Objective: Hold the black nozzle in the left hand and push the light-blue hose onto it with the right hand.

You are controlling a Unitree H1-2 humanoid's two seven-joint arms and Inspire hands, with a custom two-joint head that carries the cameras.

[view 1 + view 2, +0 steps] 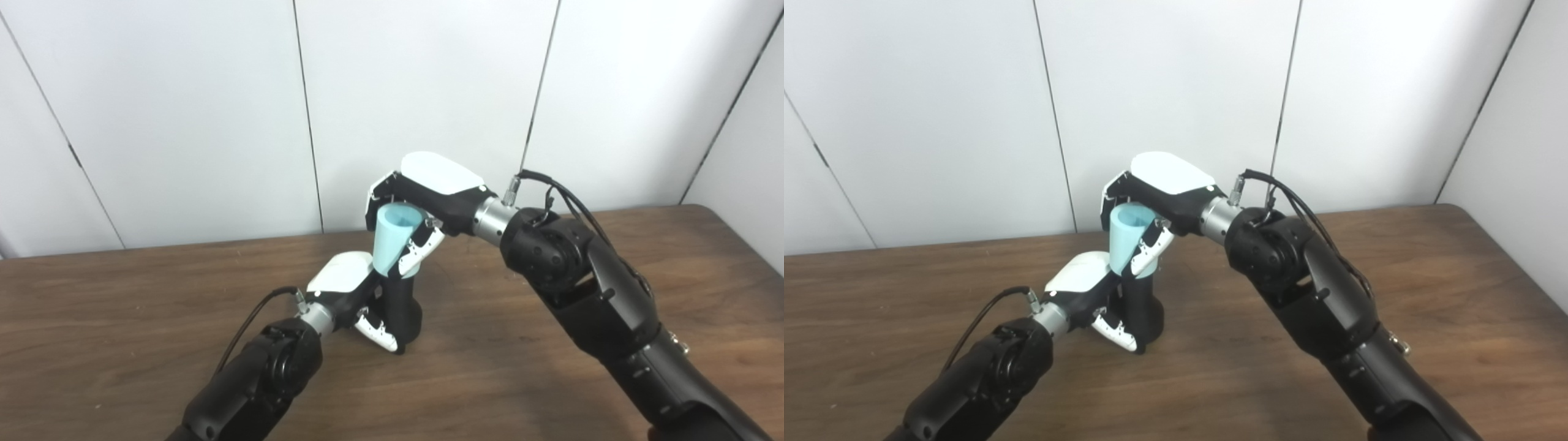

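Note:
A black nozzle [402, 309] stands upright on the brown table [122, 306], and my left hand [349, 294] is shut around its lower body from the left. A light-blue hose piece [392, 236], wide and hollow at the top and narrower below, sits on the nozzle's upper end. My right hand [422, 202] is shut on the hose from above and from the right, with white fingers [422, 248] wrapped over its lower part. The joint between hose and nozzle is partly hidden by those fingers.
White wall panels [184, 110] rise directly behind the table's far edge. The table's right corner [710, 211] lies at the far right. Both black forearms come up from the bottom edge, the right one [600, 294] crossing the table's right half.

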